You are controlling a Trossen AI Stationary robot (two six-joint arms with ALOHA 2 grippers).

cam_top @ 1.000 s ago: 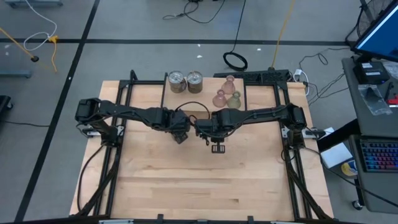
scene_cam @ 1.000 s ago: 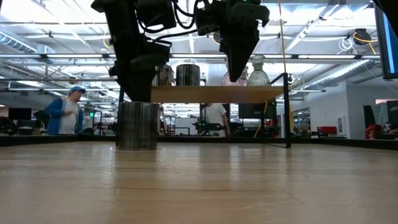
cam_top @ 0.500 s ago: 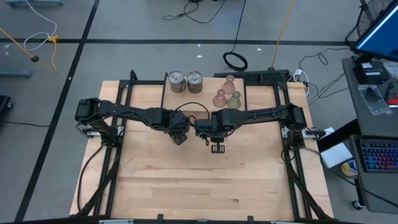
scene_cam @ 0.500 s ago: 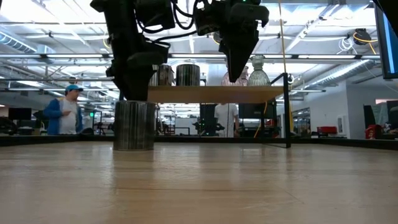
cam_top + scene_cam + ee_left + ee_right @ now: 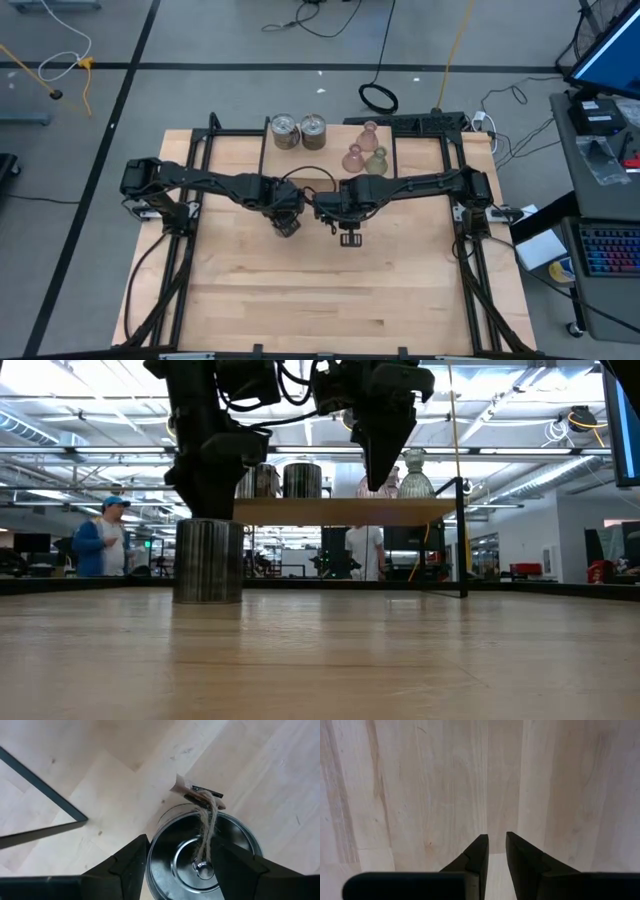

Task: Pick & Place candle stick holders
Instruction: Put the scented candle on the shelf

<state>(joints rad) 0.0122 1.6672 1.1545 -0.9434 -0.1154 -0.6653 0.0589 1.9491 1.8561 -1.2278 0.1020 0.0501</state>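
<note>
A shiny silver candle stick holder (image 5: 208, 560) stands with its base on the wooden table, a twine-tied tag (image 5: 196, 795) hanging over its rim. My left gripper (image 5: 286, 224) points down onto it and is about half open at its top. My right gripper (image 5: 350, 238) hangs shut above bare table just to its right, holding nothing. Two more silver holders (image 5: 299, 130) and three tinted glass holders (image 5: 365, 150) stand on the raised shelf (image 5: 350, 512) at the far side. My left gripper straddles the silver holder's upper rim (image 5: 152, 837), one finger (image 5: 131, 865) outside it and the other over the open top. The fingers come from above, pointing down. The holder stands upright, its base on the table.
The black frame (image 5: 200, 160) of the arm mounts runs along both sides of the table. A wide stretch of bare wood (image 5: 330, 290) lies toward the near edge. People (image 5: 105, 540) stand in the room beyond the table.
My left gripper has tipped a little, and the silver holder under it has shifted slightly toward the table's left while its base stays on the table. My right gripper has kept still.
</note>
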